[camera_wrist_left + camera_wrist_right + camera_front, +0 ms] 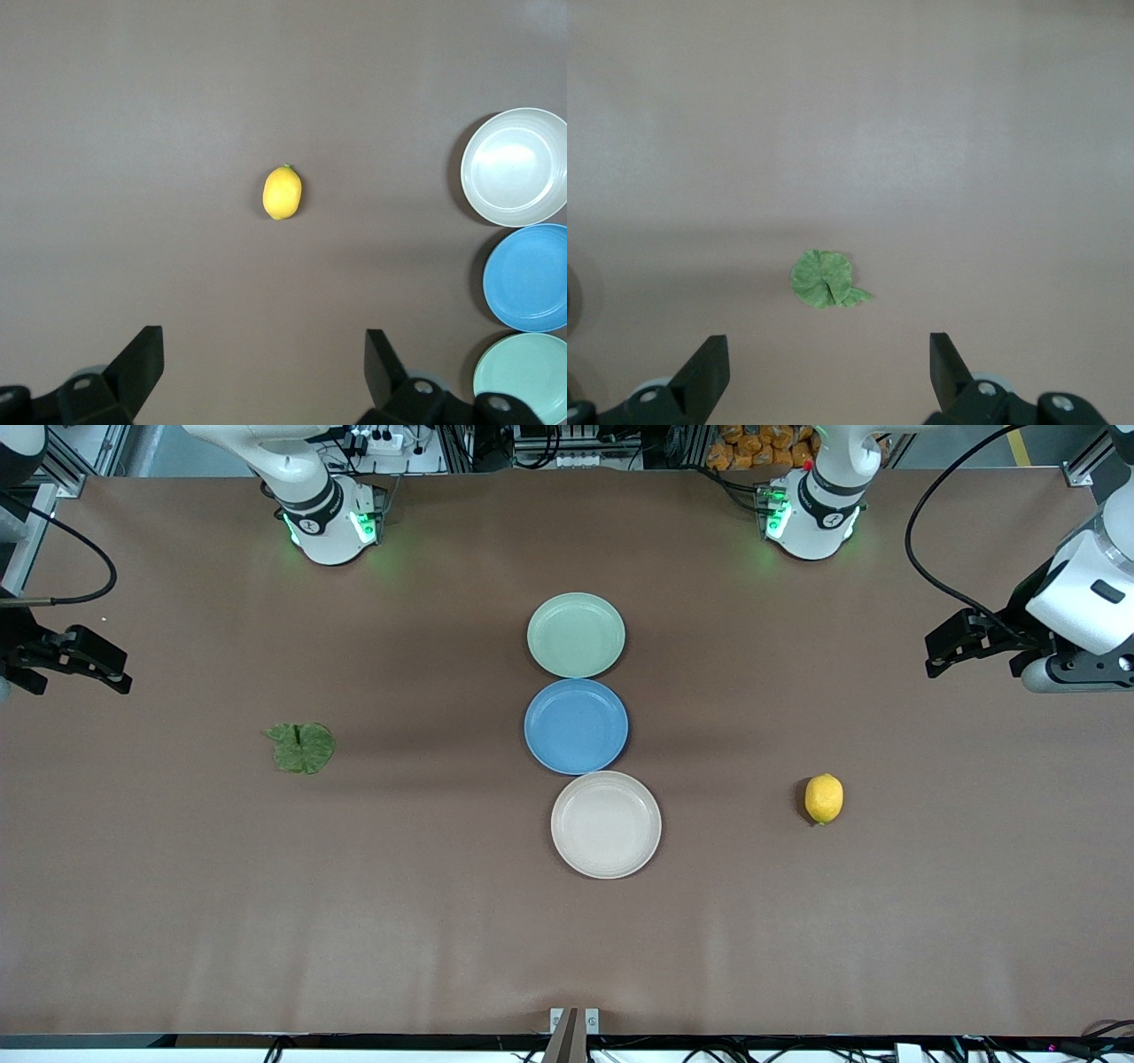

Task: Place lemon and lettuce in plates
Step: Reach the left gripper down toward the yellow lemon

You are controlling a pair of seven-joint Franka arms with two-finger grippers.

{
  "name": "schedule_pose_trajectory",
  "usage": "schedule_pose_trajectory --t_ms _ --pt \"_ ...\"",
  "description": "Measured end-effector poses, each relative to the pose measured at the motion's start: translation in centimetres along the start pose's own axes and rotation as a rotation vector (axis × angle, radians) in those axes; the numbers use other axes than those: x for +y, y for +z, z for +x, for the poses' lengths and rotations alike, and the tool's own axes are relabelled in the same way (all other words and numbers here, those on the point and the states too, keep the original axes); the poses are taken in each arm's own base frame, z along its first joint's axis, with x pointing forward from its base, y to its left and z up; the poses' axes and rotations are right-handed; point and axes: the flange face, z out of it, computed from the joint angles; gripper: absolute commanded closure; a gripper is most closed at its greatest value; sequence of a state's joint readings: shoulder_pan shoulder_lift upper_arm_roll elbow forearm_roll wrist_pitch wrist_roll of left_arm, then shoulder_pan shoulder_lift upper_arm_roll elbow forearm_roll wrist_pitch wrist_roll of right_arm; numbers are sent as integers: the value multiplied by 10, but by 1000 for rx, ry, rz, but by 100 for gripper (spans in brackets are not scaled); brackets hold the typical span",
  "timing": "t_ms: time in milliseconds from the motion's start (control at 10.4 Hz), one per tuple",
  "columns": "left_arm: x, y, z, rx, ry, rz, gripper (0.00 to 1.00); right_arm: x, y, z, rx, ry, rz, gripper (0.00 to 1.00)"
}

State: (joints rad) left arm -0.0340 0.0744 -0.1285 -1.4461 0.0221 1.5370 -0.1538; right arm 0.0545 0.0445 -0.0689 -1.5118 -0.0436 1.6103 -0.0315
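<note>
Scene order: right arm's end of the table toward left arm's end; landmark: blue plate (pixel 576 726).

Right gripper (pixel 106 673): hanging in the air over the table edge at the right arm's end, well apart from the blue plate; fingers (pixel 704 372) spread wide, gripping nothing.

Lettuce (pixel 301 747): lying flat on the table (pixel 177 886), well apart from the blue plate toward the right arm's end, slightly nearer to the front camera than the plate's centre. Showing in the right wrist view (pixel 827 280) between the spread fingers, untouched.

3 plates sitting in 1 row at mid-table. Mint green plate (pixel 576 635): just beside the blue plate, farther from the front camera, holding nothing. Beige plate (pixel 606 825): just beside the blue plate, nearer to the front camera, holding nothing.

Lemon (pixel 824 798): resting on the table, well apart from the blue plate toward the left arm's end and somewhat nearer to the front camera. Showing in the left wrist view (pixel 282 192), untouched.

Left gripper (pixel 939 657): hanging over the left arm's end of the table, well apart from the blue plate; fingers (pixel 142 363) spread wide, gripping nothing.
</note>
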Motion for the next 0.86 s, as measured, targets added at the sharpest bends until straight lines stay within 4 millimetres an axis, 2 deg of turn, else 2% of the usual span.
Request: schedule_pose_trajectory --t_ms 480,672,864 --pt "-9 5 3 -7 -13 2 0 0 -1 0 2 0 0 0" --pt "-6 31 18 -16 -6 -1 0 0 -1 0 3 0 0 0" --pt "-1 70 33 -36 1 -4 0 0 -1 0 4 0 0 0"
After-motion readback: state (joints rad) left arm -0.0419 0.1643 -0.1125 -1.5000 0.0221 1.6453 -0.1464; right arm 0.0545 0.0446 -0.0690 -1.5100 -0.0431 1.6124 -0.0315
